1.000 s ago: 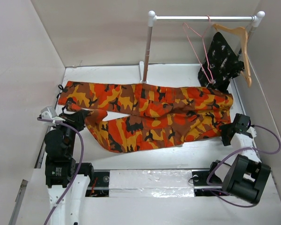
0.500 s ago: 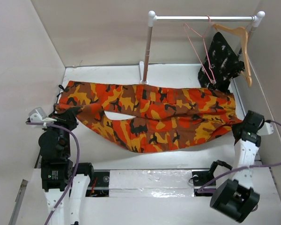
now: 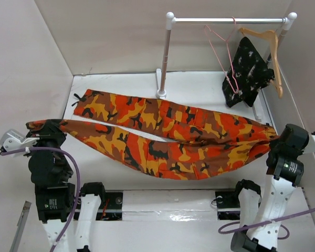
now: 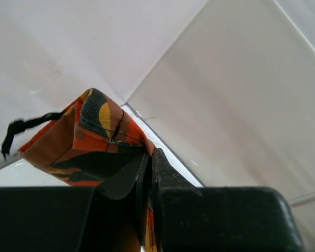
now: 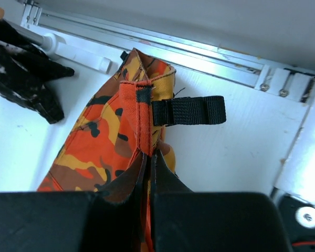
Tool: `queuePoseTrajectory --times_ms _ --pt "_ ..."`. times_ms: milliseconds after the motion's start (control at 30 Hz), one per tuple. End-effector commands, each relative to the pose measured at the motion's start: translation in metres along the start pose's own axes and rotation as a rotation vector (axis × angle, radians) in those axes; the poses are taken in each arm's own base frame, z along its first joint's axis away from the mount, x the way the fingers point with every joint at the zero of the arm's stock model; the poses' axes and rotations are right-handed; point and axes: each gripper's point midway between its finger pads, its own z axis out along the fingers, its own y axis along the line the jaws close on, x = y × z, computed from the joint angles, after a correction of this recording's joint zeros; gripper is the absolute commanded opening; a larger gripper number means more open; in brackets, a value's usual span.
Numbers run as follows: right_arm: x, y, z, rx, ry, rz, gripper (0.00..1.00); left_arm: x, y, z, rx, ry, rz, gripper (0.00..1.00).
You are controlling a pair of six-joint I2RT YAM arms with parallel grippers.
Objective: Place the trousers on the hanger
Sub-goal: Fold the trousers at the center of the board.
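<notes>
Trousers (image 3: pixel 163 152) now stretched longer, ends pulled apart.

Outstretched orange trousers (image 3: pixel 199 142), pink hanger (image 3: pixel 218 52) aloft

You're looking at a white tabletop (image 3: pixel 199 84) boxed in by 3 plain off-white walls. Take the white clothes rail (image 3: pixel 226 20) as your marker: its left post foots on the far part of the table, the back wall (image 3: pixel 121 37) is just behind it, the right wall (image 3: pixel 310 68) is beside its right end, and the left wall (image 3: pixel 21 79) is well off to its left. Nearer you than the rail, a shiny silver strip (image 3: pixel 168 202) runs along the table edge, catching glare under soft, even light.
</notes>
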Motion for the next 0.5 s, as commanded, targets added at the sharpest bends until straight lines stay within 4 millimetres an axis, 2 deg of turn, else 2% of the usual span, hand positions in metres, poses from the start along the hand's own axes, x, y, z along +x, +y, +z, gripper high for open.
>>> queuePoseTrajectory --times_ms 0,67,100,167,200,267,300,333,400,433,467 --pt "-0.026 -0.01 -0.02 0.029 -0.117 -0.066 0.0 -0.008 0.021 0.002 -0.101 -0.078 0.005 0.0" --pt "-0.029 -0.006 -0.013 0.03 -0.126 -0.09 0.0 -0.001 0.029 0.005 -0.128 -0.089 -0.02 0.0" --pt "-0.027 -0.001 -0.009 0.025 -0.114 -0.112 0.0 0.015 0.04 0.012 -0.167 -0.075 -0.005 0.0" --pt "-0.022 0.01 0.005 0.013 -0.085 -0.12 0.0 0.035 0.04 0.025 -0.176 -0.046 -0.014 0.0" --pt "-0.015 0.015 0.017 0.031 -0.042 -0.134 0.0 0.052 0.044 0.031 -0.189 -0.007 0.0 0.01" --pt "-0.015 0.034 0.029 0.0 -0.012 -0.134 0.0 0.09 0.045 0.053 -0.229 0.092 0.039 0.01" --pt "-0.015 0.036 0.031 0.006 -0.004 -0.14 0.0 0.09 0.044 0.053 -0.227 0.094 0.027 0.01" --pt "-0.02 0.042 0.035 -0.005 -0.018 -0.139 0.0 0.107 0.047 0.063 -0.264 0.141 0.054 0.01" --pt "-0.028 0.049 0.039 -0.002 -0.023 -0.136 0.0 0.119 0.047 0.075 -0.299 0.175 0.052 0.0" --pt "-0.023 0.054 0.049 0.01 0.013 -0.151 0.0 0.136 0.05 0.083 -0.327 0.219 0.076 0.0" --pt "-0.022 0.059 0.052 0.005 0.03 -0.151 0.0 0.14 0.052 0.09 -0.342 0.229 0.078 0.0"
